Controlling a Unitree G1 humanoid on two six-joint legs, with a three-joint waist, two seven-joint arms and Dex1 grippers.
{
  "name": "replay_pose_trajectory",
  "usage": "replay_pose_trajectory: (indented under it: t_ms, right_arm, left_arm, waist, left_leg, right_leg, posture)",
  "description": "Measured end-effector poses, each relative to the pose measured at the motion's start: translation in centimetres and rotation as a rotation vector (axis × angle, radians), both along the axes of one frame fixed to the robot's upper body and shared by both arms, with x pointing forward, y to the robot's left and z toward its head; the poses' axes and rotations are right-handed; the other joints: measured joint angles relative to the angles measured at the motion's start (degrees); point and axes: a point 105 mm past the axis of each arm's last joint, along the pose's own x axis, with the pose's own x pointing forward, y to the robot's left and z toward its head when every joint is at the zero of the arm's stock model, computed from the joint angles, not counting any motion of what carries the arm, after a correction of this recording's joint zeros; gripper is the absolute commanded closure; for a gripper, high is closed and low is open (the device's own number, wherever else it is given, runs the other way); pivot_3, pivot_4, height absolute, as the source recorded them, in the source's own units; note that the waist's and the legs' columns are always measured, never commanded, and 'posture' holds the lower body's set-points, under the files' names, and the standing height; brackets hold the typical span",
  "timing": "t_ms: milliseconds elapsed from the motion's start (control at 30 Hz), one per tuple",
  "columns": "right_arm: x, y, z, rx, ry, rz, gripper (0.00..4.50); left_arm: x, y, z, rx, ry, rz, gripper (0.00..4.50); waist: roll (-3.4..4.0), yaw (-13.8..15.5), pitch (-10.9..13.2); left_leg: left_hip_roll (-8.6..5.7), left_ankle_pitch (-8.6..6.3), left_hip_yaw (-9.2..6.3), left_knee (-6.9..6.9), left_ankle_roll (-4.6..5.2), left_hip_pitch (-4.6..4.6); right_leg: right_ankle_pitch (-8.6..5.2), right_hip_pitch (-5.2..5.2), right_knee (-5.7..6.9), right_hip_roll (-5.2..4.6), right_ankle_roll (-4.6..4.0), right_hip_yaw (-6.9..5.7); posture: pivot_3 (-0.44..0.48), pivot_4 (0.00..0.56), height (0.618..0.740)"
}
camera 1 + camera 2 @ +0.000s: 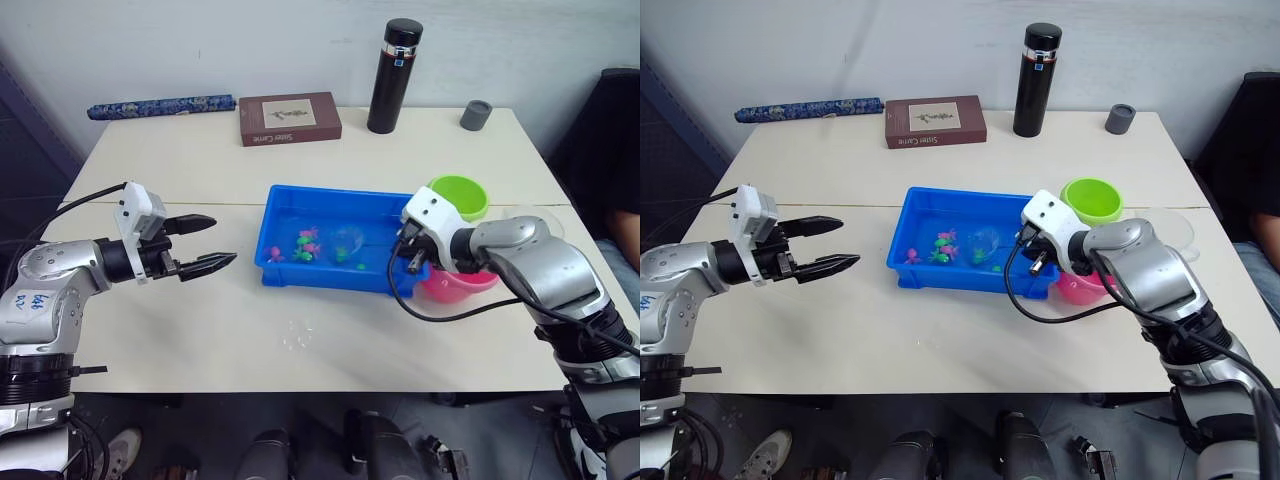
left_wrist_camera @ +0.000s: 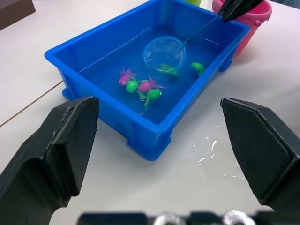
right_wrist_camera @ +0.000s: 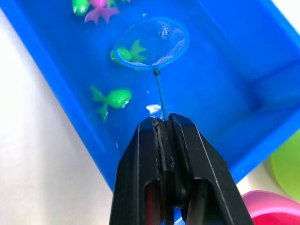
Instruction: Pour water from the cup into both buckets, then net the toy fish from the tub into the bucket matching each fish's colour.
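Observation:
The blue tub (image 1: pixel 300 205) sits mid-table and holds water and several pink and green toy fish (image 2: pixel 145 86). My right gripper (image 3: pixel 164 124) is shut on the net's thin teal stick at the tub's right end. The net's hoop (image 3: pixel 152 42) is lowered into the water over a green fish (image 3: pixel 131 52); another green fish (image 3: pixel 112 99) lies beside it. The pink bucket (image 1: pixel 455 288) stands just behind that gripper, the green bucket (image 1: pixel 460 196) beyond it. The clear cup (image 1: pixel 1168 228) shows partly behind my right arm. My left gripper (image 1: pixel 222 240) hangs open left of the tub, holding nothing.
At the table's far edge stand a black flask (image 1: pixel 394 75), a small grey cup (image 1: pixel 477 114), a brown box (image 1: pixel 290 118) and a blue patterned roll (image 1: pixel 160 105). Spilled drops of water (image 1: pixel 297 335) lie on the table in front of the tub.

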Motion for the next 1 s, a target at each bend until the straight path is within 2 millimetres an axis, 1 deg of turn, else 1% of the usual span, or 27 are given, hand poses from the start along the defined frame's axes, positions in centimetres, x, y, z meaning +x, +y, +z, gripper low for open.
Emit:
replay_pose_trajectory:
  t_ms: [200,533,700,1000]
  right_arm:
    - [-0.3,0.7,-0.7,-0.012,0.022,0.031,4.5]
    - [-0.2,2.7,-0.9,0.034,0.012,0.054,4.5]
    - [0.0,3.3,-1.0,0.048,0.01,0.049,4.5]
    - [0.2,3.2,-0.8,0.07,0.015,0.021,4.5]
  left_arm:
    - [-0.1,0.1,-0.3,-0.002,0.009,0.009,0.03]
    - [-0.4,0.6,-0.5,0.008,0.016,0.022,0.03]
    - [-0.5,0.4,-0.3,0.019,0.004,0.017,0.03]
    - [-0.5,0.5,-0.2,0.011,0.003,0.022,0.03]
  waist:
    - [0.0,0.0,0.0]
    - [0.0,0.0,0.0]
    - [0.0,0.0,0.0]
    - [0.0,0.0,0.0]
  left_leg:
    - [0.0,0.0,0.0,0.0,0.0,0.0]
    - [0.0,0.0,-0.01,-0.01,0.0,0.0]
    - [0.0,0.0,-0.01,-0.02,-0.01,0.0]
    - [0.0,0.0,-0.01,-0.03,0.0,0.0]
  right_leg:
    - [0.0,0.0,-0.01,0.0,0.0,0.0]
    - [0.0,0.0,-0.02,-0.01,0.0,0.0]
    - [0.0,0.0,-0.03,-0.01,0.0,0.0]
    - [0.0,0.0,-0.04,-0.01,0.0,0.0]
  posture:
    - [0.0,0.15,0.74]
    - [0.0,0.15,0.74]
    - [0.0,0.15,0.74]
    - [0.0,0.15,0.74]
